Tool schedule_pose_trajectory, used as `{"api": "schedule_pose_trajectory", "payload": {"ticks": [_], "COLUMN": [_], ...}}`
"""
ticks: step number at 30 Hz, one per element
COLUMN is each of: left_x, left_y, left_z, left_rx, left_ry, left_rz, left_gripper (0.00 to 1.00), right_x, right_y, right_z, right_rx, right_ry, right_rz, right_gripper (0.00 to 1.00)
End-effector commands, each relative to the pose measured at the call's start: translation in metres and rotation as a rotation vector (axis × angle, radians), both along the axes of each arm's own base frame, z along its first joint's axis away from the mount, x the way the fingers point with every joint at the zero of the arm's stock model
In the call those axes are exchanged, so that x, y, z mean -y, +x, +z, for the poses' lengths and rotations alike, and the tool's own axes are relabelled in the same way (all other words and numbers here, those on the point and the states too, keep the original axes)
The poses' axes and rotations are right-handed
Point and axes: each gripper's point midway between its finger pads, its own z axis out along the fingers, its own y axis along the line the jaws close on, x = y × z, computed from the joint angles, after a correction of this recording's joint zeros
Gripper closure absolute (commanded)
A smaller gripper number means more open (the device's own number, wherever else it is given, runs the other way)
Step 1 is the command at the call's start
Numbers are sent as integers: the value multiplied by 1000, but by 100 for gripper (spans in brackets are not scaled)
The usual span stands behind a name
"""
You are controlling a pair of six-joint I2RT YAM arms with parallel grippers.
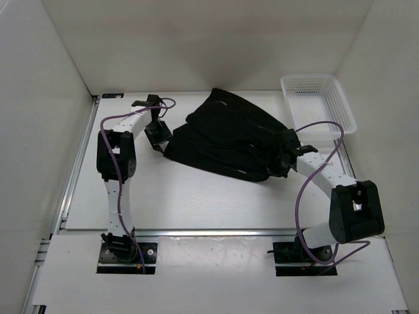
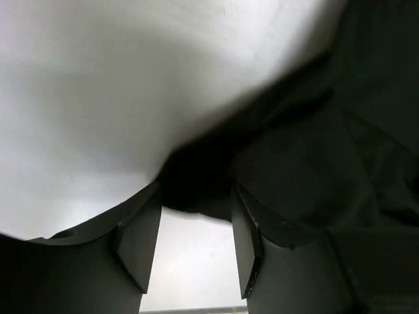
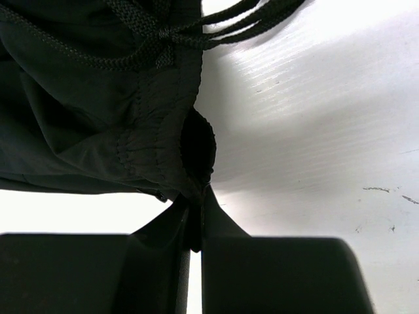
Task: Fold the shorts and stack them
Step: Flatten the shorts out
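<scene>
The black shorts (image 1: 229,137) lie in a rumpled heap in the middle of the white table. My left gripper (image 1: 159,142) is at the heap's left edge. In the left wrist view its jaws stand open with a corner of the shorts between their tips, and the rest of the shorts (image 2: 314,157) lies just ahead and to the right of my left gripper (image 2: 195,229). My right gripper (image 1: 285,161) is at the heap's right edge. In the right wrist view my right gripper (image 3: 196,212) is shut on a pinch of the shorts' waistband (image 3: 150,131), with the drawstring (image 3: 163,36) above it.
A white plastic mesh basket (image 1: 317,101) stands at the back right of the table. White walls enclose the table at the left, back and right. A metal rail (image 1: 216,231) runs along the near edge.
</scene>
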Motion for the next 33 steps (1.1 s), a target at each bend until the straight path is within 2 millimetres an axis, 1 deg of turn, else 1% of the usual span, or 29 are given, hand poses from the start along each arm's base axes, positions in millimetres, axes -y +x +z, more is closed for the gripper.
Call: {"api": "schedule_pose_trajectory", "payload": {"ticks": [1, 2, 3, 4, 6, 7, 9, 10, 12, 13, 14, 16, 17, 19, 20, 21, 22, 23, 25, 26, 27, 29, 30, 31, 32, 33], "left_x": [-6, -5, -5, -1, -2, 0, -1, -1, -1, -1, -1, 2, 4, 7, 9, 12, 13, 15, 15, 12, 11, 7, 8, 13, 12, 15], "left_y": [22, 24, 24, 23, 20, 20, 16, 17, 16, 17, 18, 24, 26, 32, 34, 33, 39, 38, 39, 36, 35, 23, 15, 3, -2, -7], "left_z": [13, 15, 12, 12, 10, 10, 7, 15, 23, 35, 39, 58, 62, 85, 89, 98, 108, 117, 123, 121, 113, 87, 78, 59, 49, 45], "left_rx": [65, 74, 61, 61, 53, 52, 40, 59, 74, 101, 112, 161, 170, 224, 234, 247, 275, 287, 300, 287, 266, 195, 166, 118, 100, 97], "left_ry": [42, 41, 43, 43, 46, 37, 39, 36, 34, 30, 28, 12, 0, -17, -27, -45, -49, -66, -63, -45, -43, -18, -29, -25, -22, -23], "left_rz": [-9, -9, -9, -18, -28, -30, -30, -30, -29, -29, -28, -30, -33, -44, -47, -52, -52, -58, -69, -78, -78, -87, -103, -116, -117, -126], "left_gripper": [44, 46, 57, 65, 80, 90, 90, 90, 90, 90, 90, 90, 90, 90, 90, 90, 90, 90, 90, 89, 80, 64, 52, 49, 42, 41], "right_x": [7, 9, 9, 9, 9, 9, 9, 9, 9, 9, 9, 8, 9, 10, 11, 10, 10, 8, 5, 3, 2, 2, 3, 4, 4, 4], "right_y": [-1, -3, -3, -3, -2, -2, -4, -4, -4, -1, -1, 1, 1, 3, 10, 14, 16, 24, 30, 29, 32, 32, 29, 25, 25, 21], "right_z": [12, 11, 11, 11, 14, 14, 13, 13, 13, 16, 16, 19, 19, 22, 28, 29, 33, 40, 44, 41, 45, 45, 41, 36, 36, 32], "right_rx": [44, 38, 38, 38, 47, 47, 38, 38, 38, 48, 49, 58, 58, 64, 77, 81, 87, 105, 112, 100, 110, 110, 99, 87, 87, 73], "right_ry": [-21, -32, -33, -33, -30, -30, -33, -33, -33, -30, -34, -31, -35, -44, -45, -44, -47, -42, -37, -30, -27, -27, -30, -34, -34, -29], "right_rz": [-4, -9, -9, -9, -9, -9, -9, -9, -9, -9, -1, -1, 7, 2, 1, 1, 10, 9, 22, 27, 27, 27, 27, 27, 27, 32], "right_gripper": [100, 100, 100, 100, 100, 100, 100, 100, 100, 100, 100, 100, 100, 100, 100, 100, 100, 100, 100, 100, 100, 100, 100, 100, 100, 100]}}
